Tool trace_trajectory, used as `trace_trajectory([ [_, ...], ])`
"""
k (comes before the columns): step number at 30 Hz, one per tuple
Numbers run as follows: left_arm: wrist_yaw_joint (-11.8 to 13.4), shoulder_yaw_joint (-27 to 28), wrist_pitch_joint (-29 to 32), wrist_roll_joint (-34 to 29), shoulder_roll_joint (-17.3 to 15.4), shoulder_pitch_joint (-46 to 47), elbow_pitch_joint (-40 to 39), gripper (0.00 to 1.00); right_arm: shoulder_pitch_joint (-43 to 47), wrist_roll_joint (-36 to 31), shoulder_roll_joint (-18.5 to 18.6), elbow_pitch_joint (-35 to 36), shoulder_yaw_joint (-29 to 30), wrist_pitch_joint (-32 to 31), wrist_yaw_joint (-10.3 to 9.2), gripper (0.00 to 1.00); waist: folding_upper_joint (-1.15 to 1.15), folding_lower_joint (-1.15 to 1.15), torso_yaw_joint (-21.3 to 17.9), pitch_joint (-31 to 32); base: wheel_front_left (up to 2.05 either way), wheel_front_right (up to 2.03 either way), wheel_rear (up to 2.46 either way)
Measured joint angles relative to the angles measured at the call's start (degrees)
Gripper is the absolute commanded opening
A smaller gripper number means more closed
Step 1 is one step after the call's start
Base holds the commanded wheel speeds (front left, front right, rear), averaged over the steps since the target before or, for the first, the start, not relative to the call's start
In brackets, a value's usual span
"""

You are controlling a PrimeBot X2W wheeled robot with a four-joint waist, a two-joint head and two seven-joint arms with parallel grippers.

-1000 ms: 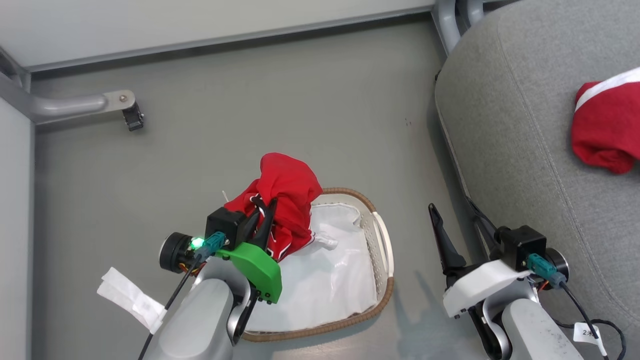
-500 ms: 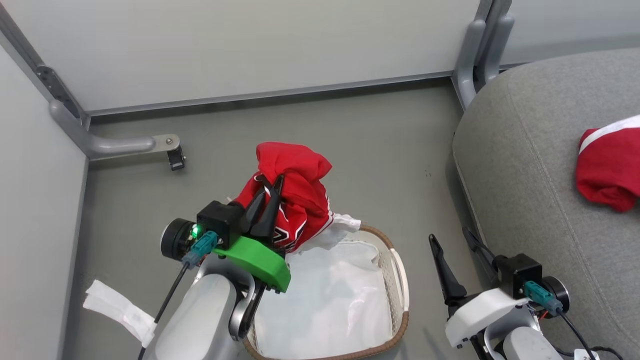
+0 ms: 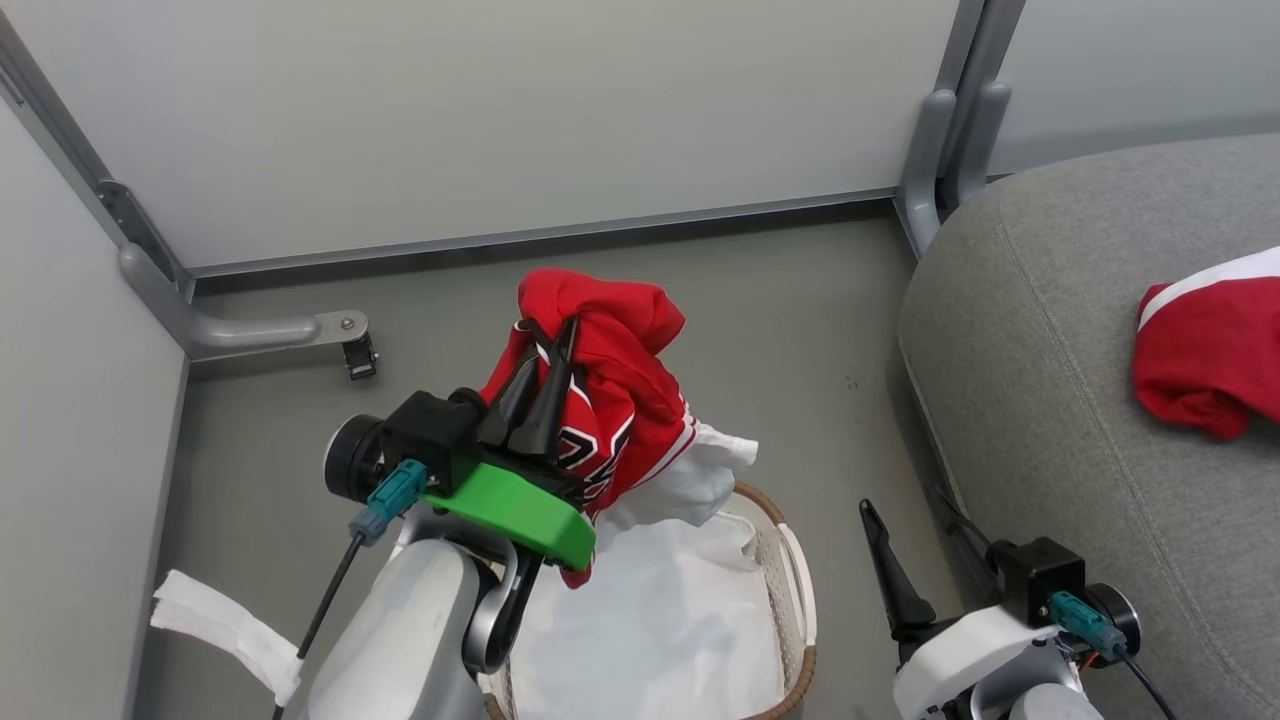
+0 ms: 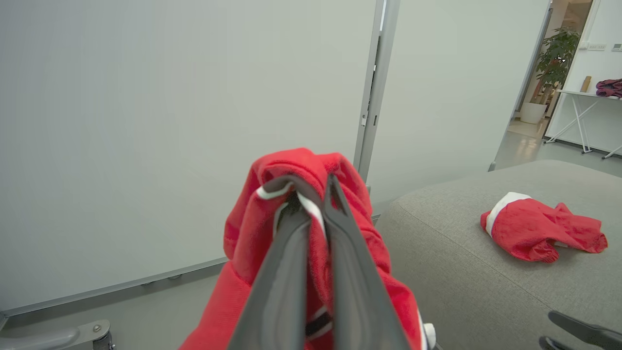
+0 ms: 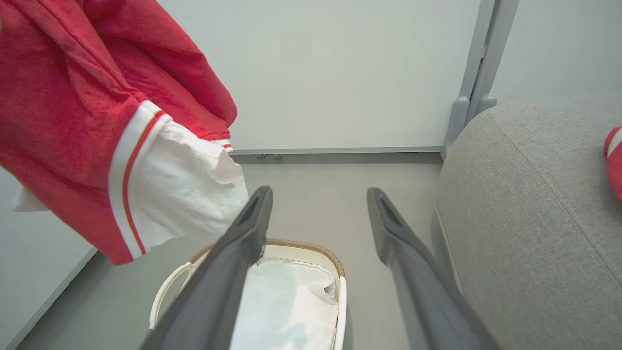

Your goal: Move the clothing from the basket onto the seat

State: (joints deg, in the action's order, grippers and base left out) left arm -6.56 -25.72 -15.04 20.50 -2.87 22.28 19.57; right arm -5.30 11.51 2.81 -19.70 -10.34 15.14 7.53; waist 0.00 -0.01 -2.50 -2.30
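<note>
My left gripper (image 3: 548,325) (image 4: 311,190) is shut on a red jersey (image 3: 625,400) (image 4: 291,167) with white stripes and black-and-white lettering, the clothing, held up above the basket (image 3: 800,585) (image 5: 311,245). White cloth of the clothing hangs below the red. The white liner lies in the basket. Another red garment (image 3: 1200,365) (image 4: 539,231) lies on the grey seat (image 3: 1050,350) (image 4: 461,277) (image 5: 525,209) at the right. My right gripper (image 3: 903,505) (image 5: 319,192) stands open between basket and seat, holding nothing.
Pale partition walls close off the back and left. A grey metal post (image 3: 950,130) stands by the seat's far corner, and a bracket with a small caster (image 3: 355,350) juts onto the floor at the left. A white folded strip (image 3: 220,625) lies beside my left arm.
The head camera has tilted up. My left gripper has lifted the red jersey higher out of the basket, and its white cloth has come up with it. The right gripper stays open.
</note>
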Motion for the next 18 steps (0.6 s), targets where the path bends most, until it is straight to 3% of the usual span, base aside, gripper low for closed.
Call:
trace_trajectory([
  [5,0.05,-0.38,0.0,0.09,0.01,0.1,-1.42,0.0,-0.67,0.93,0.01,2.15,-3.03,0.0,0.0,1.0,0.0,0.0,-0.19,-0.8,0.0,0.0,0.0],
  [9,0.05,-0.89,0.0,0.01,0.01,0.43,-2.2,0.0,-5.95,1.09,0.0,1.92,-10.89,0.01,0.0,1.0,0.0,0.0,-0.2,-1.96,0.0,0.0,0.0],
  [18,0.03,-3.28,0.0,-0.53,0.01,1.25,-1.58,0.0,-20.78,4.54,0.74,-8.02,-26.33,0.01,0.0,1.0,0.0,0.0,1.01,-3.19,0.0,0.0,0.0],
])
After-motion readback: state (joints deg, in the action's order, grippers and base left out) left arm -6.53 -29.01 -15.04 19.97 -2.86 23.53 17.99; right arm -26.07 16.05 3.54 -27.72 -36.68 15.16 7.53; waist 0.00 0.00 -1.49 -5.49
